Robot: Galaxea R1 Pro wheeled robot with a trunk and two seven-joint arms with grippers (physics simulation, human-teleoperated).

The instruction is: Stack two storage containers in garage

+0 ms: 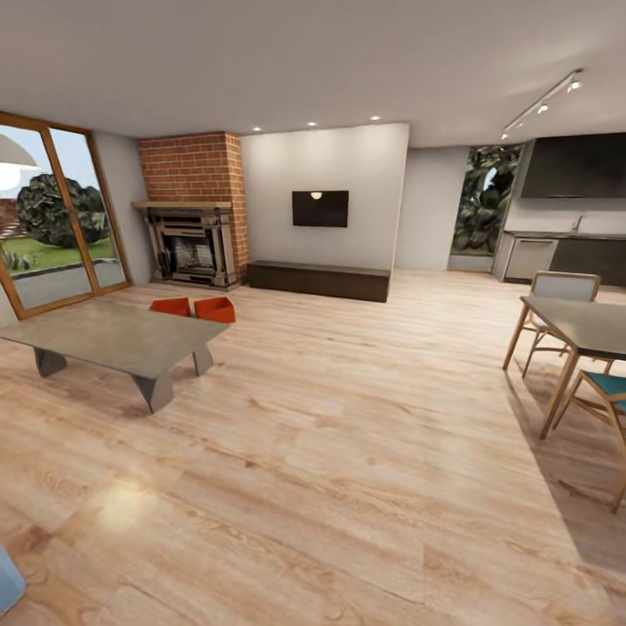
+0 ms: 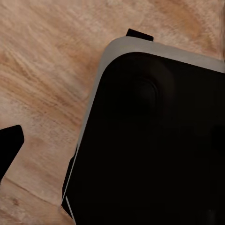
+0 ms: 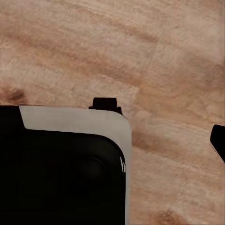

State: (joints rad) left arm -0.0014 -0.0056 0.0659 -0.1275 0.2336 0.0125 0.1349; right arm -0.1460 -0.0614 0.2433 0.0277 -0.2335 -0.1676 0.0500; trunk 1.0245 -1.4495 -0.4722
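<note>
The two storage containers sit side by side on the wood-plank floor of the living room, just beyond the far edge of the low coffee table (image 1: 113, 335) and in front of the brick fireplace (image 1: 193, 243). The left container (image 1: 170, 306) and the right container (image 1: 215, 309) look to be touching or nearly so; the table hides their lower walls, so only the red-orange upper parts show. The robot stands well apart from them, with a wide stretch of open floor (image 1: 348, 452) between.

Judging by their look, the bins are stiff, open-topped and light (probably thin plastic), so the straight walls should hold shape under a pinch. A long-side rim seems the sensible place to take hold, or opposite walls with one hand each. The ribbed surface may help against slipping, though no rib can be made out at this range.

Both wrist views look down past the robot's dark, grey-edged body at the floor. A dark fingertip (image 2: 10, 143) of the left hand shows at one edge, and a sliver of a fingertip (image 3: 218, 140) of the right hand at another. With a single tip visible on each, whether either hand is spread or closed cannot be told. Neither appears to hold anything.

The garage is out of sight from here.
</note>
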